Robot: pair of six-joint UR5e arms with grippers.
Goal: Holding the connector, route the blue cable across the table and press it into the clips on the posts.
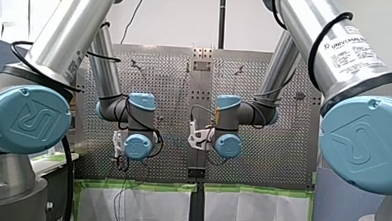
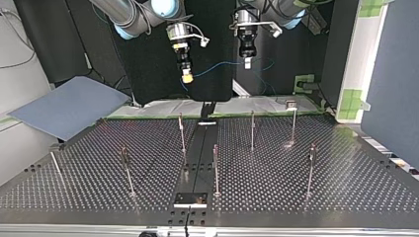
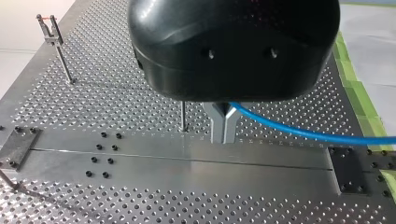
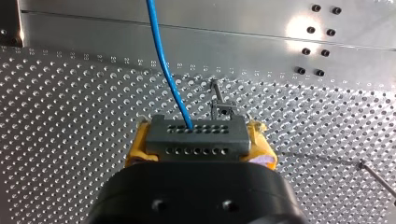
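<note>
Right gripper of mine pinches the grey connector between its yellow pads, and the blue cable runs out ahead of it. My left gripper presses its metal fingers together on that cable. Farther off, in the top view's lower half, thin posts stand on the perforated table, well below both grippers.

The front view looks from behind and above, between the left arm and the right arm, out over the table. The top view sits high across the table, facing both arms from well back. Each wrist view looks closely along its own jaws onto the table. Both wrist views and the top view share the blue cable.
</note>
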